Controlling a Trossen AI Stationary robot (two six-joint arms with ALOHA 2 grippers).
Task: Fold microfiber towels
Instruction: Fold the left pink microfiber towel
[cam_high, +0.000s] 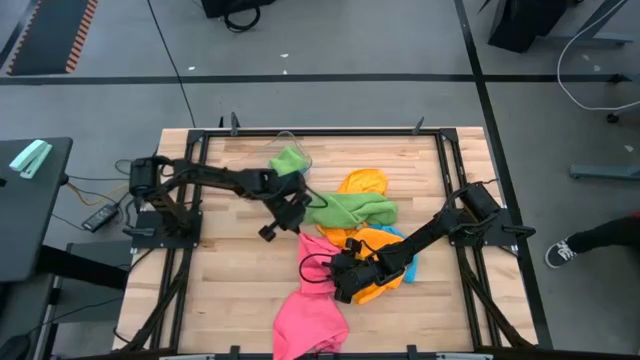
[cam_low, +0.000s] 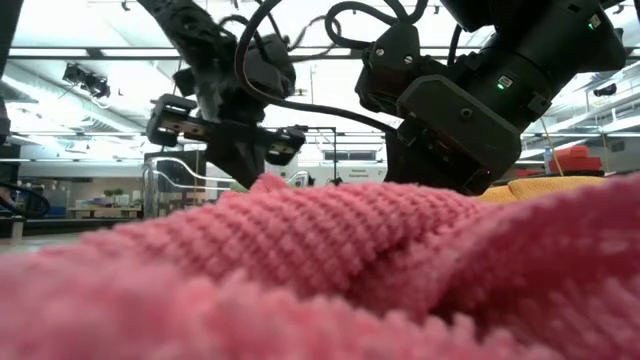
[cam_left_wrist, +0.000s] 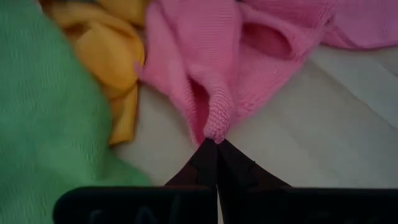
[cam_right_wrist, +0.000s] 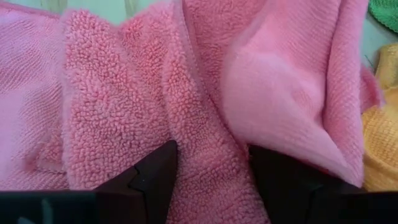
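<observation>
pink towel (cam_high: 310, 310): crumpled on the surface (cam_high: 220, 290), running from mid-surface toward the near edge; nearest towel to the low camera, fills that view.
left claw (cam_left_wrist: 216, 144): fully shut, pinching one corner tip of the pink towel at the towel's far end; corner is drawn to a point between the tips.
right claw (cam_right_wrist: 208, 163): partly open, with a thick bunched fold of the pink towel between the fingers (cam_right_wrist: 155, 171); sits just right of the pink towel's middle. The wedged fold reads as a grip, but I can't tell how firm it is.
green towel (cam_high: 350, 210): just beyond the pink towel's pinched corner, stretched out and rumpled, unfolded.
second green towel (cam_high: 290, 160): further back from the pink towel, near a clear tub (cam_high: 295, 145), loose.
orange towels (cam_high: 362, 183): one heap behind the green towel, another (cam_high: 385, 262) under the right arm, beside the pink towel; both crumpled.
blue towel (cam_high: 408, 268): only a sliver shows, right of the pink towel, under orange.
progress: early. No folded towel on the work surface; all there lie in a loose pile.
step in hand: looks like both claws taking hold of the pink towel to spread it flat.
left to do: flatten and fold pink, then every other towel.
risk: bunched grip on the right may carry two layers, so the spread could come out twisted.
</observation>
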